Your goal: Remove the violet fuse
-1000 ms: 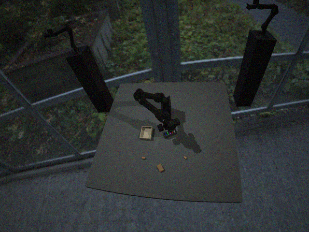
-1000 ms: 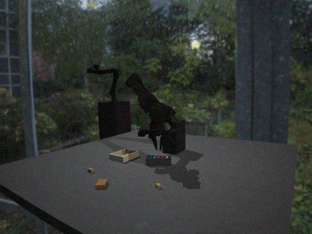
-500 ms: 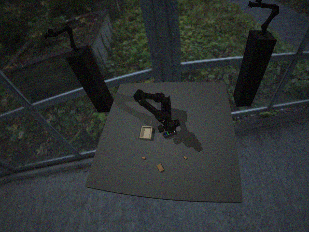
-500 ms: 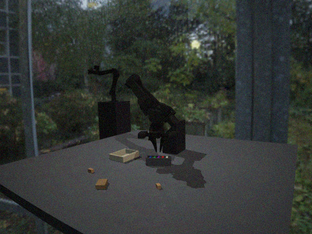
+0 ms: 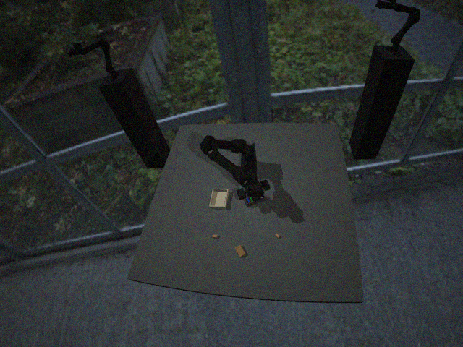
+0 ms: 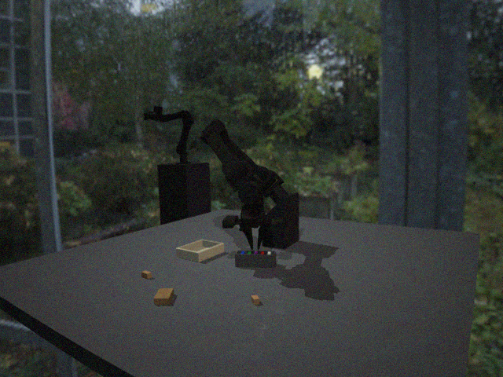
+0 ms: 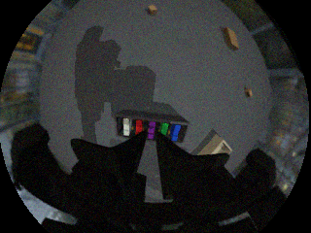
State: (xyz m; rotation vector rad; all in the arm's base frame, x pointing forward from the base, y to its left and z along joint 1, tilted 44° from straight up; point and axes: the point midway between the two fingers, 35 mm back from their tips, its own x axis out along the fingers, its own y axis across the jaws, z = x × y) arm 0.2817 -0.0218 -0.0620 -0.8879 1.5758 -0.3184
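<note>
Violet narrow fuse (image 6: 255,252) (image 7: 152,129): long axis crosswise in black oblong block (image 5: 255,204) (image 6: 255,261) (image 7: 152,116) | inside tabletop (image 5: 299,261) (image 6: 324,324) (image 7: 194,73) edges | end effector (image 5: 255,192) (image 6: 255,248) (image 7: 152,134): slightly spread

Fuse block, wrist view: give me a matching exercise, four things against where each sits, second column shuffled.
Things
1. violet fuse
2. white fuse
3. green fuse
4. tray

Places
A. between the violet and blue fuses
B. on the table, beside the fuse block
C. middle slot of the row
D. end of the row, next to red

Pairs: 1-C, 2-D, 3-A, 4-B
</note>
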